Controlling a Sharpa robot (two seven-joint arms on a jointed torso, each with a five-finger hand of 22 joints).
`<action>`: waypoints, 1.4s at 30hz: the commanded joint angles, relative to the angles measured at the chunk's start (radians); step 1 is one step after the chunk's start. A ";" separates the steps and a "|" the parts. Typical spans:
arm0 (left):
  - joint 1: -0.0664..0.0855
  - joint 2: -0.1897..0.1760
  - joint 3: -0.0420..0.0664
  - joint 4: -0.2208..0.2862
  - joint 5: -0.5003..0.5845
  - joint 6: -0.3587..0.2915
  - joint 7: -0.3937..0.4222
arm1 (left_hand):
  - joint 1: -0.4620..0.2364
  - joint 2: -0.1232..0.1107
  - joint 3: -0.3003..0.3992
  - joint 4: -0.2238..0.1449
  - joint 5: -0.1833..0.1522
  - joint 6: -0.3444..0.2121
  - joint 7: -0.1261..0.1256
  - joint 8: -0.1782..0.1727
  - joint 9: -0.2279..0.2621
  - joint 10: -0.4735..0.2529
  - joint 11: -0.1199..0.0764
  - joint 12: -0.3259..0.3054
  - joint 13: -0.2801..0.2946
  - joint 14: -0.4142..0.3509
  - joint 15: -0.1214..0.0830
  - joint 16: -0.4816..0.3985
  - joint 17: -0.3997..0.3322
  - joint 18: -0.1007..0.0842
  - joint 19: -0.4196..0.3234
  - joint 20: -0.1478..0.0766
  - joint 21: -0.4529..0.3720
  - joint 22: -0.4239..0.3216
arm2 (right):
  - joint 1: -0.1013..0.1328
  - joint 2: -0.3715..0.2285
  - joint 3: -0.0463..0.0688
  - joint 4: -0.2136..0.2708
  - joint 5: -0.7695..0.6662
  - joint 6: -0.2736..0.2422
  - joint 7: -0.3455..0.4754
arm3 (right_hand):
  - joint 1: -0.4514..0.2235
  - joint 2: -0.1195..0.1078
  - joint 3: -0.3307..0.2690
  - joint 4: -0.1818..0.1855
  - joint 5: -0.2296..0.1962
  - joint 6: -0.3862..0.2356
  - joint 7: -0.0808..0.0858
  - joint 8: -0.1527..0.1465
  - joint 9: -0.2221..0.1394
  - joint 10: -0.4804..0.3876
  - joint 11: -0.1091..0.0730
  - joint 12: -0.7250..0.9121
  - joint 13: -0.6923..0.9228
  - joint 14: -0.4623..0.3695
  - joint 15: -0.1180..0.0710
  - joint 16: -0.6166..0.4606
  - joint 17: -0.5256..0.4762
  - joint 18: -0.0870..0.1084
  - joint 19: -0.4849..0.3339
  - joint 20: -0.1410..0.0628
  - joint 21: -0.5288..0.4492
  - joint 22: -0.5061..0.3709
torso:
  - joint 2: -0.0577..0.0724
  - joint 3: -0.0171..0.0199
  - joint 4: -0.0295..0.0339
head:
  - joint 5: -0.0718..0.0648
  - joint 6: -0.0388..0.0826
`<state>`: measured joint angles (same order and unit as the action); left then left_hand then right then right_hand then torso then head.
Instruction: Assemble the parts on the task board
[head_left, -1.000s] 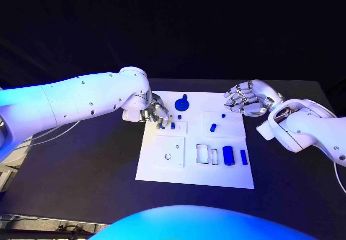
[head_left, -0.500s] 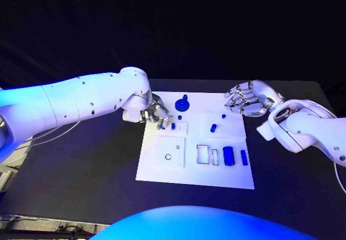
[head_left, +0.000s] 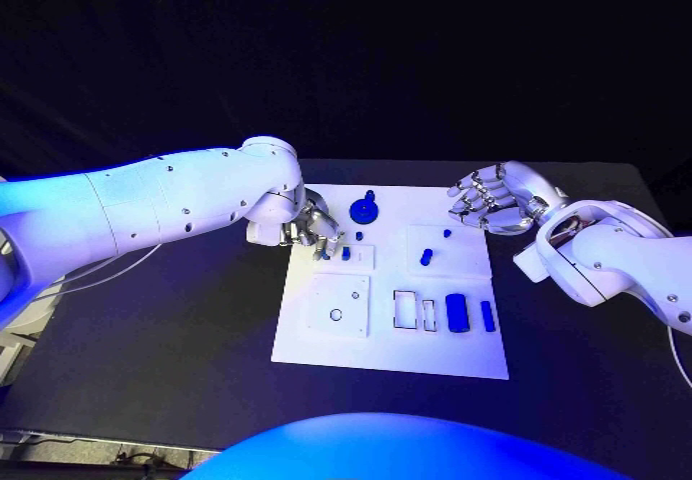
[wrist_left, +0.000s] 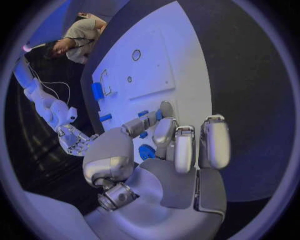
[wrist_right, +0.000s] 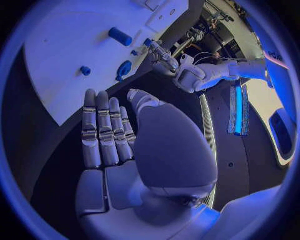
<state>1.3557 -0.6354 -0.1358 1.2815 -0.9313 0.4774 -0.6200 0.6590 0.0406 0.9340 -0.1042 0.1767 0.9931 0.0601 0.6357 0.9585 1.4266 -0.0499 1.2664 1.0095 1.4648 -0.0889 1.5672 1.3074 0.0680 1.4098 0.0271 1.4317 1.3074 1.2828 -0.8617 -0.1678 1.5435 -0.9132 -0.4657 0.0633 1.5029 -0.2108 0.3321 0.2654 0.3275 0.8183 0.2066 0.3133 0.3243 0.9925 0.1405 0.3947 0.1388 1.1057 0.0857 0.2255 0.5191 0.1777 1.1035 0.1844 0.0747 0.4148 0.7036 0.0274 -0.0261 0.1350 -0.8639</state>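
step: left hand (head_left: 307, 229) is holding a small blue peg (head_left: 346, 253) at task board (head_left: 332, 345) 11 o'clock, fingers closed on it
right hand (head_left: 488, 198): hovering at 1 o'clock, fingers loosely curled, empty
next: likely placing the peg

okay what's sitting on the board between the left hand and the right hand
In the head view, between the left hand and right hand, a round blue part lies on the task board, near its far edge.
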 joint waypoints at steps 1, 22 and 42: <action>-0.010 0.005 -0.007 -0.002 -0.018 0.000 -0.003 | -0.004 0.006 0.040 0.050 -0.007 0.055 -0.052 -0.007 0.002 -0.001 -0.005 -0.002 0.003 0.106 -0.005 0.004 0.263 -0.013 0.004 0.001 -0.005 0.070 | 0.000 -0.001 0.000 0.003 -0.008 0.013 0.010 | -0.001 -0.011 0.007 -0.001 0.006 -0.003 0.004 0.006 -0.001 0.003 0.003 -0.004 -0.002 0.003 0.003 -0.006 -0.001 0.002 -0.003 0.006 0.000 -0.002 | 0.000 0.0004 -0.0001 | 0.000 -0.001; -0.010 0.009 -0.006 -0.018 -0.047 -0.002 -0.004 | 0.015 -0.044 -0.056 0.099 -0.019 0.062 -0.054 -0.015 0.017 0.001 -0.006 -0.005 0.011 0.106 -0.006 0.004 0.263 -0.013 0.006 0.002 -0.007 0.070 | 0.000 -0.004 0.000 0.008 -0.008 0.019 0.008 | -0.003 -0.015 0.009 -0.002 0.009 -0.003 0.005 0.006 -0.002 0.001 0.004 -0.005 -0.005 0.001 0.005 -0.009 -0.002 0.001 -0.005 0.006 0.000 -0.003 | 0.000 -0.0003 0.0005 | -0.001 0.002; -0.010 -0.020 0.004 0.008 -0.077 -0.026 -0.002 | 0.096 -0.188 -0.367 0.236 -0.015 0.055 -0.053 -0.041 0.042 -0.016 -0.006 -0.038 -0.013 0.106 -0.008 0.004 0.263 -0.011 0.004 -0.004 -0.015 0.064 | 0.000 -0.003 0.000 0.006 -0.009 0.019 0.009 | -0.007 -0.018 0.012 -0.002 0.010 -0.006 0.007 0.005 -0.003 -0.001 0.006 -0.006 -0.008 -0.001 0.006 -0.012 -0.002 0.000 -0.008 0.007 -0.001 -0.004 | 0.000 -0.0011 0.0001 | -0.003 0.007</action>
<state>1.3478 -0.6526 -0.1323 1.2857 -0.9823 0.4662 -0.6169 0.7473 -0.1477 0.5716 0.1333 0.1564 1.0523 0.0107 0.5940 1.0003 1.4172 -0.0547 1.2340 0.9977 1.4648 -0.0892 1.5672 1.3073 0.0681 1.4098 0.0270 1.4200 1.3074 1.2828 -0.8654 -0.1678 1.5487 -0.9134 -0.4595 0.0626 1.4949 -0.2187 0.3397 0.2634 0.3312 0.8183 0.2064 0.3133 0.3226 0.9925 0.1405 0.3947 0.1318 1.1057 0.0857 0.2160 0.5175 0.1777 1.0999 0.1880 0.0747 0.4116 0.7036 0.0263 -0.0261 0.1336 -0.8579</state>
